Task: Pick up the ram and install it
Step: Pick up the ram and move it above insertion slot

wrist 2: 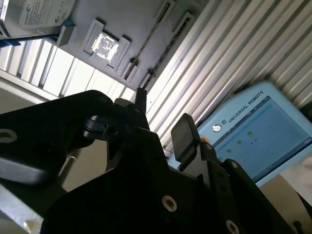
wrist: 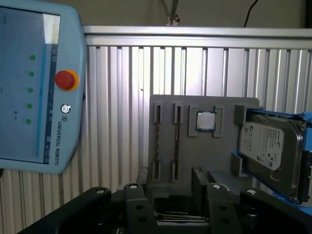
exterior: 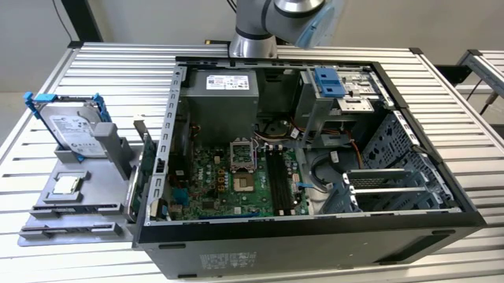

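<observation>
The ram (exterior: 146,159) is a thin dark stick standing on edge in the grey holder (exterior: 79,206), beside the open computer case at the exterior view's left. In the first wrist view, the ram (wrist: 176,141) is a narrow line running along one of the holder's slots. My gripper (wrist: 171,178) hangs well above the holder, open, with nothing between its black fingers (wrist: 199,178). The second wrist view also has the gripper (wrist 2: 162,112) with its fingers apart. The black memory slots (exterior: 277,177) lie on the motherboard inside the case.
The holder also carries a silver hard drive (exterior: 75,127) in a blue bracket and a small square chip (exterior: 69,184). A blue teach pendant (wrist: 34,92) lies on the slatted table (exterior: 47,88). The case walls (exterior: 315,227), power supply (exterior: 224,94) and drive cage (exterior: 339,94) surround the motherboard.
</observation>
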Tool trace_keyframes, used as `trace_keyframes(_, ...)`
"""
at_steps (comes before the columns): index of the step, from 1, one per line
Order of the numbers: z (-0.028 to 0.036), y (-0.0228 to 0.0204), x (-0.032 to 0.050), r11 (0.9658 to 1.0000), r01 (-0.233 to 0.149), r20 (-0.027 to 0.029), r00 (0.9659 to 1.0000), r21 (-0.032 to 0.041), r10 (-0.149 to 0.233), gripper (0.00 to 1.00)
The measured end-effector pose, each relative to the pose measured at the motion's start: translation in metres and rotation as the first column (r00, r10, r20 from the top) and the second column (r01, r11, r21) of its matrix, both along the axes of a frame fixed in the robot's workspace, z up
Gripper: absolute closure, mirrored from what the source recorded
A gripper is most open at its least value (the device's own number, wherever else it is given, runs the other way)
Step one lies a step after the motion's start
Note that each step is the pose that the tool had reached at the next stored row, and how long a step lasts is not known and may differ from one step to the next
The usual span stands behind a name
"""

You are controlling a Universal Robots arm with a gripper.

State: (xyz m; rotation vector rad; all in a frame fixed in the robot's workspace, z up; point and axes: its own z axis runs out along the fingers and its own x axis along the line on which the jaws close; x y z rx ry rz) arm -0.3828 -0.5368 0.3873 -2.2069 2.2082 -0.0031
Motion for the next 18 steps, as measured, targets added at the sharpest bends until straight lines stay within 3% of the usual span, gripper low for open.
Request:
trace_keyframes(2, -0.0009, 0.0001, -0.0001, 0.9996, 0.000, 0.0003, 1.0000, 0.0268, 0.000, 0.00)
trace_keyframes(3, -0.0020, 0.0001, -0.0001, 0.9995, 0.000, 0.0003, 1.0000, 0.0328, 0.000, 0.00)
trace_keyframes(18, -0.0292, 0.0000, -0.0001, 0.9995, 0.000, 0.0024, 1.0000, 0.0315, 0.000, 0.00)
